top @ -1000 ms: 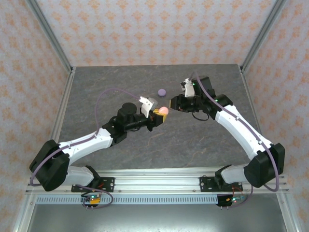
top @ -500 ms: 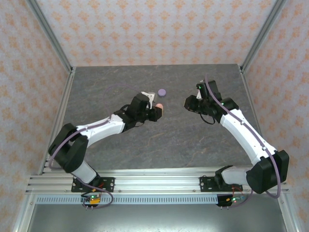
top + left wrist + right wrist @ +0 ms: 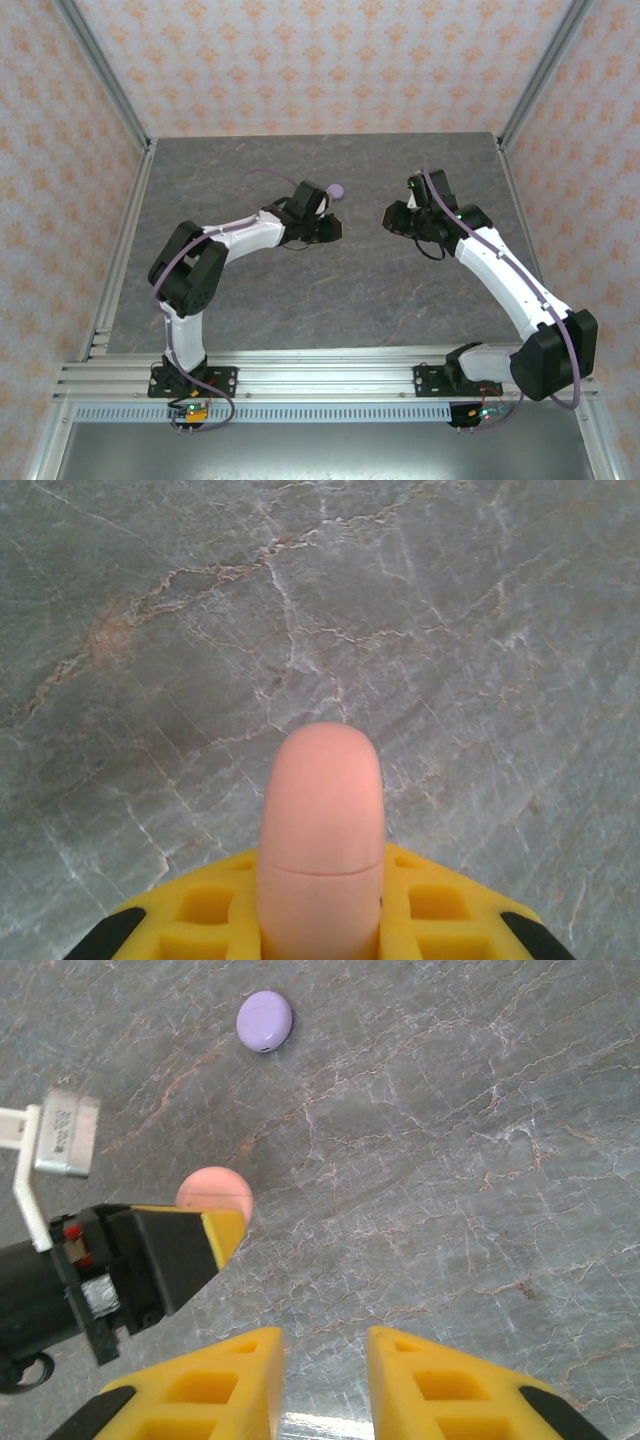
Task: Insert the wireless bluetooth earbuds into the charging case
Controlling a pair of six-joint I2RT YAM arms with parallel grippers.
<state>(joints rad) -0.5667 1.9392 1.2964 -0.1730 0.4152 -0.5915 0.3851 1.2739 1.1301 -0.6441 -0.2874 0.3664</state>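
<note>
- From above, both arms reach over the grey marbled table (image 3: 300,300) and their wrists nearly face each other mid-table. The left gripper (image 3: 330,228) points right and the right gripper (image 3: 390,215) points left, with a strip of bare stone between them.
- The lilac charging case (image 3: 336,190) lies flat on the table just behind the left wrist, close to it; I can't tell from here whether they touch. A purple cable (image 3: 262,180) loops over the left forearm.
- In the left wrist view, the pink charging case (image 3: 322,830) is clamped edge-on between the yellow fingers (image 3: 205,920). Its lid is closed, with the seam showing across the lower part. Past it there is plain veined stone.
- In the right wrist view, the right jaws are slightly apart with nothing between them, hanging above the table.
- Ahead of them the left arm comes in from the left, its grey camera box (image 3: 65,1135) on a white bracket. Its yellow fingertip covers the lower edge of the pink case.
- The lilac case sits farther back on open stone, well apart from the pink one.
</note>
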